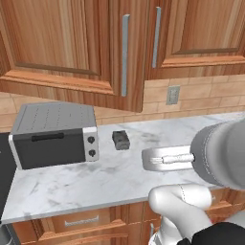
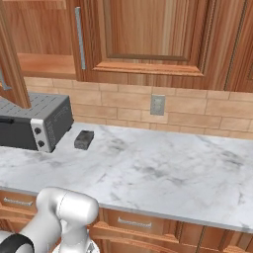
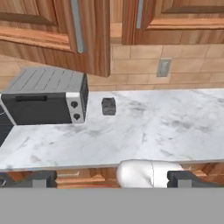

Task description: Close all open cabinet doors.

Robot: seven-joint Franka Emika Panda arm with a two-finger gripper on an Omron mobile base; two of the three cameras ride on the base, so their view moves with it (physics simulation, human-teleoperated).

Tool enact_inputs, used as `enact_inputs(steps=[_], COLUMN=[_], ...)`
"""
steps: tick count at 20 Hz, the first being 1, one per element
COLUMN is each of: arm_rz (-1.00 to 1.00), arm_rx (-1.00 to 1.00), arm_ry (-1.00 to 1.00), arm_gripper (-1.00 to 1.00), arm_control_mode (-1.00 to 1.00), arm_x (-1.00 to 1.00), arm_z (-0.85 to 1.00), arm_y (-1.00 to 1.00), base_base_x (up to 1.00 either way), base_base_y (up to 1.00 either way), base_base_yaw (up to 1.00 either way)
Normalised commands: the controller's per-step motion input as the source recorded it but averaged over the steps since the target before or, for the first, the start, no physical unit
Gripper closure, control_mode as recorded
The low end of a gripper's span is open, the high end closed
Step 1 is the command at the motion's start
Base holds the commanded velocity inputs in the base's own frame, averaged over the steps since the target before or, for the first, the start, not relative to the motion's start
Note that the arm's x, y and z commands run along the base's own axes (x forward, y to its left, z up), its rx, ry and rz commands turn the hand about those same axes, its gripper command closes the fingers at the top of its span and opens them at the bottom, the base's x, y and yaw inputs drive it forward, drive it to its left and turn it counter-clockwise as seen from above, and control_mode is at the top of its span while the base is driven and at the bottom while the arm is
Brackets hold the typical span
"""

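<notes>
Left cabinet door (image 1: 72, 43) swung open above the toaster oven (image 1: 55, 134); right cabinet door (image 1: 201, 33) beside it sits closed. Gripper (image 3: 111, 179) fingers spread, holding nothing, low in front of the counter (image 3: 153, 127).

You see a white marble counter (image 2: 163, 173), a grey toaster oven (image 1: 53, 135) with 2 knobs at its right end, a small dark block (image 1: 121, 139) just beside it — apart, 1 wall outlet (image 2: 157, 105) on the tan tile backsplash (image 2: 207, 113), drawer fronts (image 2: 136, 223) below — short silver handles.
</notes>
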Motion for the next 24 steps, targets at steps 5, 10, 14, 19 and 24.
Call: enact_inputs(steps=[5,10,14,19,24], arm_rz=[0.2,0.14,0.15,0.09,0.0], arm_rx=[0.0,0.0,0.01,0.03,0.0], arm_ry=[-0.49,-0.52,-0.54,-0.32,-0.01], arm_gripper=[-1.0,-1.0,-1.0,-1.0,-1.0], arm_control_mode=[-1.0,-1.0,-1.0,-1.0,-1.0], arm_x=[0.25,0.19,0.13,0.19,0.34], arm_z=[0.0,0.0,0.0,0.03,0.03], arm_y=[0.37,0.05,0.0,0.0,0.0], base_base_x=[0.0,0.0,0.0,0.0,0.0], base_base_y=[0.0,0.0,0.0,0.0,0.0], base_base_yaw=[0.0,0.0,0.0,0.0,0.0])
